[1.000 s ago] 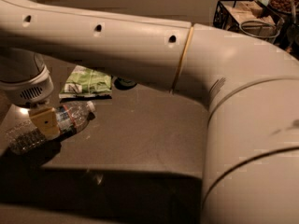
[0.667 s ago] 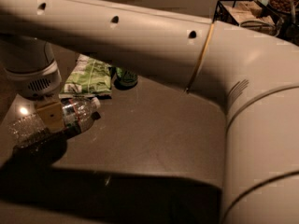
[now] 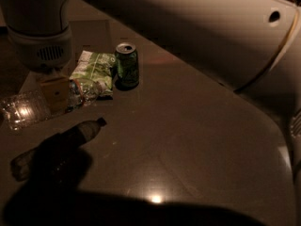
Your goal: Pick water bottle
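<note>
Since the earlier frames the view has shifted: arm (image 3: 197,27) now fills the top and right, and more of the table (image 3: 197,140) shows. Can (image 3: 127,65), half hidden behind the arm before, is now fully in view. Bottle (image 3: 26,109) was lying flat on the table under the gripper (image 3: 55,95). Now it looks raised, with a bottle-shaped shadow (image 3: 61,147) on the table below it, well apart from it.

Gripper is at the left edge, hanging under the wide white wrist and pointing down. One tan finger (image 3: 56,92) crosses the front of the bottle at about mid-length; the other is hidden behind it. It looks clamped on the bottle.

Bottle is held roughly level, slightly tilted, with its clear ribbed base end to the left and its neck end to the right. A reddish label band sits just right of the finger. The neck end overlaps the lower edge of the bag (image 3: 94,72) as seen from here. The plastic is clear and catches the light; can't tell whether any liquid is inside.

Can is green and upright, just right of the bag, with its silver top showing. Contents not visible.

Bag is green and white, crumpled, lying flat on the table. Can't tell what is in it.
</note>
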Robot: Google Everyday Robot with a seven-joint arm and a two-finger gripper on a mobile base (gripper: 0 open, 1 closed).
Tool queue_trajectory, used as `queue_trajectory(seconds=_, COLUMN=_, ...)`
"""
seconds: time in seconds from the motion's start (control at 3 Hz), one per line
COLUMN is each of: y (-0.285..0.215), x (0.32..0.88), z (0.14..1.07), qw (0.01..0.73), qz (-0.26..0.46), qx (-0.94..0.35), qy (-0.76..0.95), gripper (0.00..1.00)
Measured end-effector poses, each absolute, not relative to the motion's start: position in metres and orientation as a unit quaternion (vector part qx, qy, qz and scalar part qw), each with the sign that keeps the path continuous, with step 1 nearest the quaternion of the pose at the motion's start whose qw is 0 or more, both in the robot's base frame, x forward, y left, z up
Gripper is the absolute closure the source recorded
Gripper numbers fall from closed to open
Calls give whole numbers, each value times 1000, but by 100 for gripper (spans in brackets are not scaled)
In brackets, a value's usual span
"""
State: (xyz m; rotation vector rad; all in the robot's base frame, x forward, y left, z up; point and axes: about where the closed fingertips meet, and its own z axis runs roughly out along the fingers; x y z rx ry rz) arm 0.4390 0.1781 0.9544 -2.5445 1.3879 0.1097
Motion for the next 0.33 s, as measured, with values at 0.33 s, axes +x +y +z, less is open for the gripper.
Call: queue_trajectory(seconds=0.33, y=179, x=439, z=955, qw=121, qz=37, qx=-871, qy=475, gripper=100)
